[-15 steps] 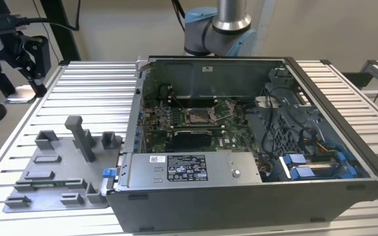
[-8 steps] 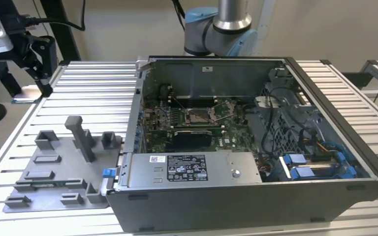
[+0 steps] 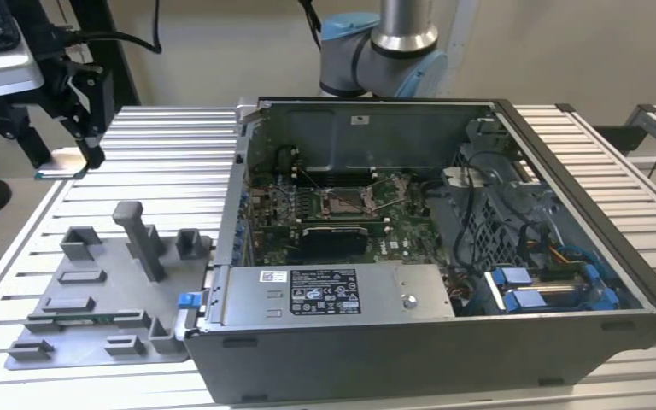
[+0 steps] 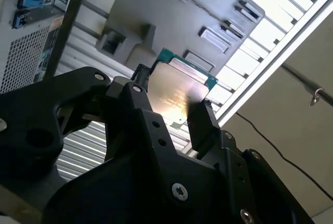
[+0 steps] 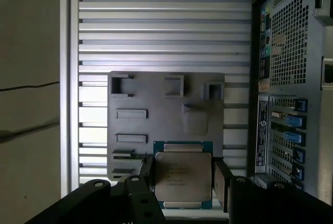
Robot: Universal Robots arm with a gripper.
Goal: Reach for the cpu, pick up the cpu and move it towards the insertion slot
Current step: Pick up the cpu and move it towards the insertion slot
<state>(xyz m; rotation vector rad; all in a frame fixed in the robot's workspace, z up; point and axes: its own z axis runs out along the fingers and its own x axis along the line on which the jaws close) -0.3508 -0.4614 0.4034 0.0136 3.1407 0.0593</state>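
Gripper (image 3: 68,164) hung at the exterior view's far left, above the slatted table (image 3: 168,171) and outside the case (image 3: 442,359). Its fingers were clamped on a thin pale sliver with a teal edge, most likely the cpu (image 3: 61,173) seen nearly edge-on. Slot (image 3: 345,202) sat on the green board (image 3: 408,231) inside the case, well apart from the gripper toward the exterior view's right, with the case wall between them. Grey plate (image 3: 100,282) lay nearer the camera than the gripper, with the memory stick (image 3: 78,320) in one of its holders. Second wrist view: cpu (image 4: 179,91) was pinched by two opposite edges between the black fingers (image 4: 200,117). Its silvery lid faced the camera, its teal rim poked past the fingertips, and it was lifted well off the plate (image 4: 156,16) behind it. First wrist view: same grip, cpu (image 5: 182,174) square to the fingers (image 5: 221,180), one finger on each side edge. The plate (image 5: 166,115) was far beneath and the case (image 5: 291,78) off to one side. Judgement: pick done, cpu airborne outside the case, carry hardly started. The key relation was that the slot lay sideways from the held chip and lower, past the case wall, and the cpu looked about level in the grasp.
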